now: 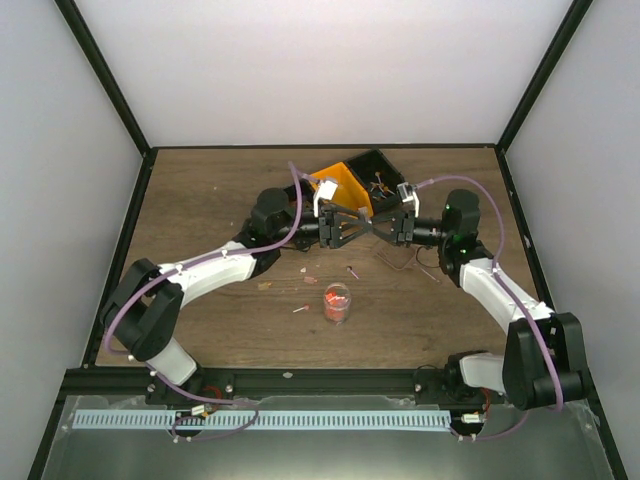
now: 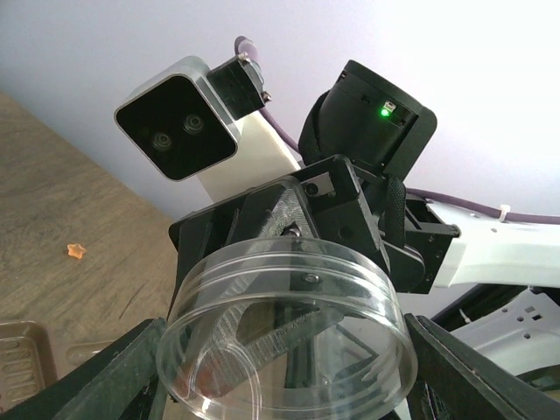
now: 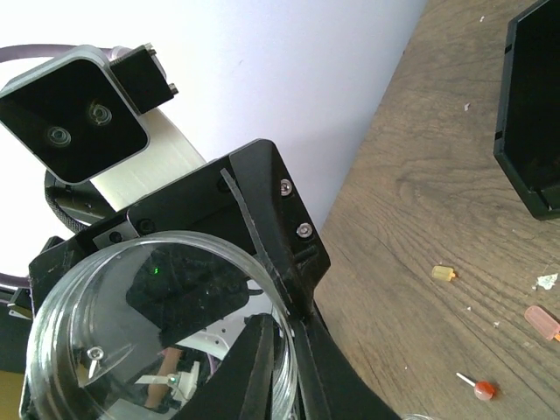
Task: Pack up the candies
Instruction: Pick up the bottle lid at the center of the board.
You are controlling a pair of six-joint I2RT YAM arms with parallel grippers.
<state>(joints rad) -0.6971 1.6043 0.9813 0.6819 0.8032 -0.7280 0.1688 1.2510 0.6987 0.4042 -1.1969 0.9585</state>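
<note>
Wooden table (image 1: 200, 200) inside white walls carries everything you need to track. Locate the candies (image 1: 337, 305): many sit as a red-orange heap in the small clear cup (image 1: 337, 289), which stands upright near the table's middle. A few lie loose on the wood just beside it, and the right wrist view shows more strays: one yellow, one pink, one red on a stick.

Note that both grippers meet in the air beyond the cup, nearer the orange bin (image 1: 345, 185) and black bin (image 1: 385, 172). The cup therefore lies below the fingers and toward the arm bases, slightly on the left arm's side.

Check the left gripper (image 1: 365, 226): its fingers stand wide apart, and both appear to bear on the rim of the clear round lid (image 2: 289, 341) spanning them. Check the right gripper (image 1: 383, 226): its fingers are nearly together, pinching the same lid's wall. Neither touches any candy.

Expect the lid to go down onto the cup, with the left arm the nearer carrier
</note>
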